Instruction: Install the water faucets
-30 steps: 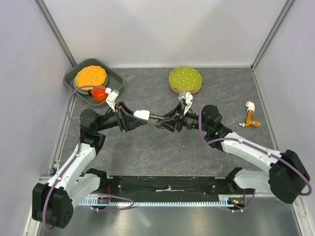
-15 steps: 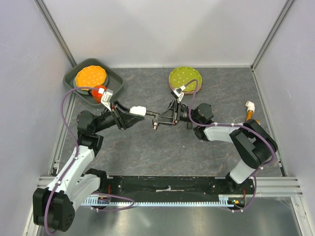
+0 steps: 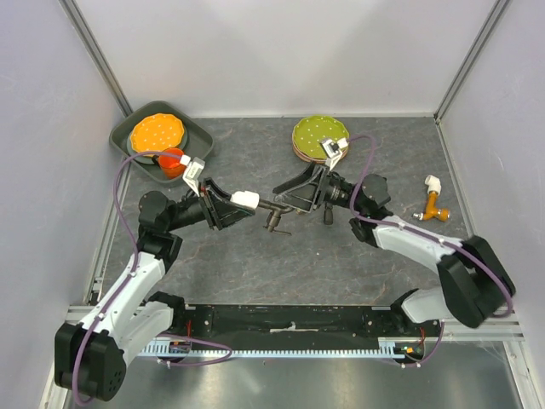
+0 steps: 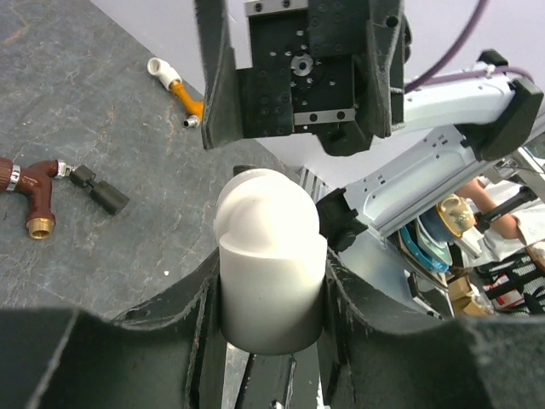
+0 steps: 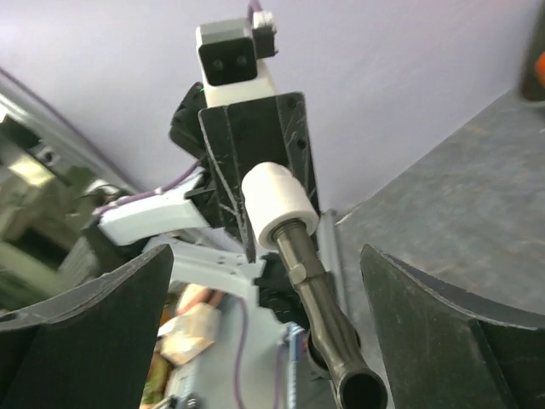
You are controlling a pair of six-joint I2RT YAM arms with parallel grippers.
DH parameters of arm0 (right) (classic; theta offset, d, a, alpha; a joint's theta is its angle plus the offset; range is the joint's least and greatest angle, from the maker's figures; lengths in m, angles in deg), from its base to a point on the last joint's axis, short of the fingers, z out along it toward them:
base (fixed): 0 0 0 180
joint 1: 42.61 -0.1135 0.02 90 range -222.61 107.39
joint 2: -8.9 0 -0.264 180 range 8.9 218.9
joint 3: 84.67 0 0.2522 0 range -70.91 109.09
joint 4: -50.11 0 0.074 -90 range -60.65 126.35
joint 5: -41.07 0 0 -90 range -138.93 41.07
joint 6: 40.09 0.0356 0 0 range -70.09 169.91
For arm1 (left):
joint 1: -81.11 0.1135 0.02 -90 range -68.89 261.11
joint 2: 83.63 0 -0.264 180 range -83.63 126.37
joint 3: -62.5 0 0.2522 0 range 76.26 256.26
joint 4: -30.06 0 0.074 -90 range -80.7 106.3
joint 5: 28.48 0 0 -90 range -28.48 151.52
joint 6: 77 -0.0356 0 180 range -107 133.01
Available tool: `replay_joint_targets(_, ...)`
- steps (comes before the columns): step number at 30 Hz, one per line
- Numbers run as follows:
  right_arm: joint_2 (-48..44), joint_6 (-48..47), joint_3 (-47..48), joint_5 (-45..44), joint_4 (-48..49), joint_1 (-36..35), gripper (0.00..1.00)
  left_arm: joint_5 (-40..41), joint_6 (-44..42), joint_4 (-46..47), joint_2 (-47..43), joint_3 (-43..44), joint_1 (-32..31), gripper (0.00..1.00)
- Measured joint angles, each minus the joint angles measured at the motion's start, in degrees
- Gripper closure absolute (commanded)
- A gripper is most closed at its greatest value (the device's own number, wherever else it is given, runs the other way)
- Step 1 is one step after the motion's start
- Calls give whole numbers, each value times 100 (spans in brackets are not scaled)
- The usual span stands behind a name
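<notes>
My left gripper (image 4: 271, 294) is shut on a white elbow fitting (image 4: 271, 247) and holds it above the table's middle (image 3: 245, 198). A dark grey tap (image 5: 328, 328) sticks out of that fitting (image 5: 279, 203) toward my right arm. My right gripper (image 3: 288, 201) is open, with its fingers (image 5: 94, 332) standing wide on either side of the grey tap and not touching it. A reddish-brown tap (image 4: 34, 189) with a small black handle lies on the table below. An orange tap with a white elbow (image 3: 434, 203) lies at the far right.
A stack of green dotted plates (image 3: 320, 136) sits at the back centre. At the back left, a dark tray (image 3: 197, 136) holds an orange plate, with an orange cup (image 3: 173, 162) beside it. Grey walls close in the table on three sides.
My right gripper has opened and let go of the dark grey tap, which stays in the white fitting. The right wrist has turned and shifted. My left gripper keeps its grip.
</notes>
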Motion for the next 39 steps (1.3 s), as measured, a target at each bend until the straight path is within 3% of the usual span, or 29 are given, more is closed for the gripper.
replay_joint_targets(7,-1403,-2763,24,-1099,-2951,26,2,11,33,-26,153,0,0,98)
replay_joint_targets(12,-2208,-4367,-68,-2065,-3960,-107,2,79,98,-151,299,0,0,98)
replay_joint_targets(15,-2542,-5499,-199,-2824,-4221,-715,2,133,105,-302,317,7,2,98)
replay_joint_targets(25,-2310,-8592,-555,-5543,-4050,-3206,2,247,105,-671,328,37,7,98)
replay_joint_targets(32,-1502,-10035,-555,-7082,-3401,-4153,2,306,105,-728,328,44,39,98)
replay_joint_targets(39,-616,-10933,-553,-8091,-2723,-4566,2,306,105,-748,328,50,42,98)
